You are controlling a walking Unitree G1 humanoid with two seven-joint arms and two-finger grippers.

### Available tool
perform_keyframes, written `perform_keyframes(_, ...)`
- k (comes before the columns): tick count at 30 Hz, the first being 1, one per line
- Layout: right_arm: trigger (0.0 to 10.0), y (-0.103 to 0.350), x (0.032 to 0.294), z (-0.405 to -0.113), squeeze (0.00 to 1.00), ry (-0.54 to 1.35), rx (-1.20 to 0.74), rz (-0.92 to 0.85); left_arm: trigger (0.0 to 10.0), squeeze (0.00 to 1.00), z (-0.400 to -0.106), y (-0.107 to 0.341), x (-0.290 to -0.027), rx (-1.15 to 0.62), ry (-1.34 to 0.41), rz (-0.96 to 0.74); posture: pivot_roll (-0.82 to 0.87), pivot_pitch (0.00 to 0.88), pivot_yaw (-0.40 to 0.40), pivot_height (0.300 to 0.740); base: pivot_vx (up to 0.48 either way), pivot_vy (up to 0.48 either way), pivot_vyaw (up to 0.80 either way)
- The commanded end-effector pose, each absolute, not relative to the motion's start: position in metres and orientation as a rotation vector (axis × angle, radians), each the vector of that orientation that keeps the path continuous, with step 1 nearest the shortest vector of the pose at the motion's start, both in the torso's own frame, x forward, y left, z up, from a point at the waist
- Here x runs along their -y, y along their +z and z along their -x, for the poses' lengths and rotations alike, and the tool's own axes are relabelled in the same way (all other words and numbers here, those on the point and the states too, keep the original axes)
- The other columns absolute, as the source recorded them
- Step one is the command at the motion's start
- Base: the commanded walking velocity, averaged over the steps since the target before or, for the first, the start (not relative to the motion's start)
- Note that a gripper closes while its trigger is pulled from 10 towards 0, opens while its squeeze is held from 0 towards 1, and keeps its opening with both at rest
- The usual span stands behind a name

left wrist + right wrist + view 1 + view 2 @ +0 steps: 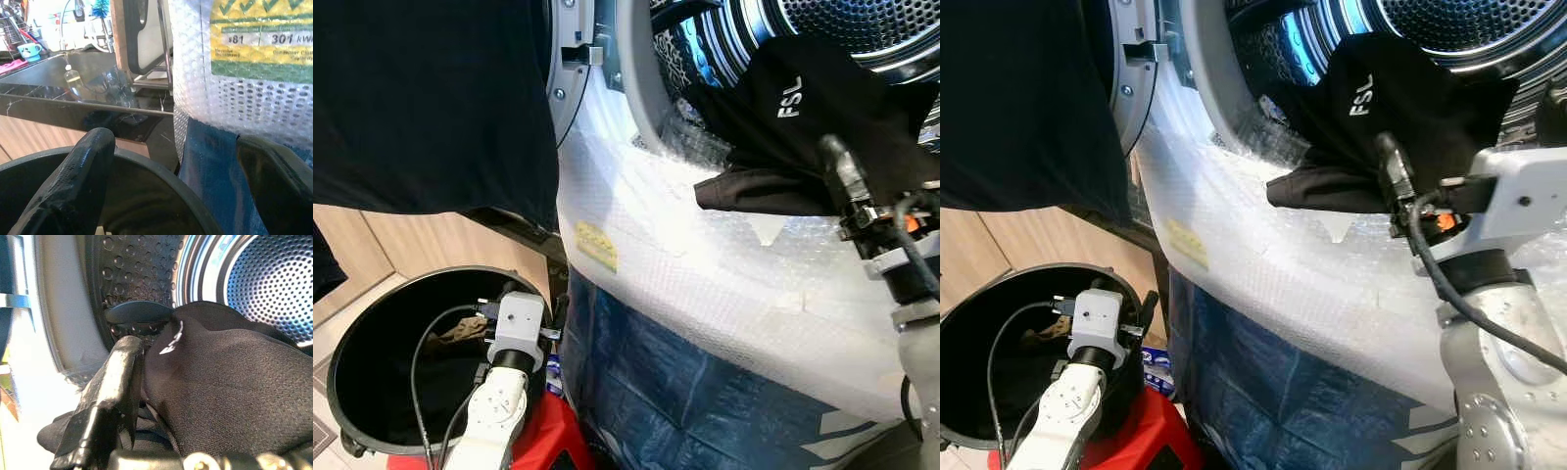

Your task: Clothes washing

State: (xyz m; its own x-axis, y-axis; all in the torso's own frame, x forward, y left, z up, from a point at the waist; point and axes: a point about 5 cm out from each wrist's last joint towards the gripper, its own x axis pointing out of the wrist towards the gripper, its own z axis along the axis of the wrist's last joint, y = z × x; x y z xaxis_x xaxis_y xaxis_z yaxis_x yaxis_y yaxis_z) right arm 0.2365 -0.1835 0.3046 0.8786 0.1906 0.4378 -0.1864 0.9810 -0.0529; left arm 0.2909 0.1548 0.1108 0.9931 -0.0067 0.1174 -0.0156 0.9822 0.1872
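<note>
Open at a black garment [1400, 108], the right gripper [1393, 171] sits at about 3 o'clock in the head views, right at the mouth of the washing machine drum [1469, 24]. In the right wrist view one black finger [110, 396] presses against the dark cloth, which bulges over the gap, and the fingers stand apart with fabric over and between them.

The garment bears white lettering "FSL" and lies directly ahead of this gripper, toward 12 o'clock, draped over the door seal [680, 54] with its upper part already inside the opening. Its long axis runs roughly from 7 o'clock, where a loose flap hangs out over the bubble wrap [724, 264] on the machine front, up to 1 o'clock into the drum. So the cloth points into the drum, and the coming push probably has to follow that same line, forward and upward past the rim. The trailing flap may catch on the lip if left outside.

Down at 7 o'clock the left gripper [176, 186] hangs over the black laundry basket [357, 343], fingers spread wide and holding nothing. The right arm is by far the nearer to the garment. A second dark cloth [431, 98] hangs over the open door at 10 o'clock.
</note>
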Motion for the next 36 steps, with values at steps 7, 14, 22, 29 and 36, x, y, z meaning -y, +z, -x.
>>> perform_keyframes(7,10.0,0.309,0.19,-0.219,0.0,0.213,0.55,-0.127,10.0,0.0,-0.294,0.11,-0.151,0.12,-0.02,-0.187,-0.07,0.083,-0.065,0.74,0.0,0.0,0.0)
perform_keyframes(14,10.0,0.284,0.19,-0.221,0.0,0.212,0.48,-0.269,10.0,0.0,-0.295,0.111,-0.149,0.126,-0.016,-0.183,-0.06,0.077,-0.072,0.74,0.0,0.0,0.0)
perform_keyframes(22,10.0,0.271,0.162,-0.23,0.33,0.319,0.463,-0.73,10.0,0.0,-0.294,0.112,-0.153,0.134,0.008,-0.181,-0.04,0.087,-0.087,0.74,0.0,0.0,0.0)
perform_keyframes(29,10.0,0.271,0.152,-0.219,0.0,0.489,0.424,-0.744,10.0,0.0,-0.294,0.111,-0.153,0.136,0.012,-0.179,-0.04,0.09,-0.09,0.74,0.0,0.0,0.0)
perform_keyframes(36,10.0,0.273,0.149,-0.194,0.0,0.711,0.408,-0.63,10.0,0.0,-0.294,0.11,-0.152,0.134,0.008,-0.173,-0.05,0.091,-0.089,0.74,0.0,0.0,0.0)
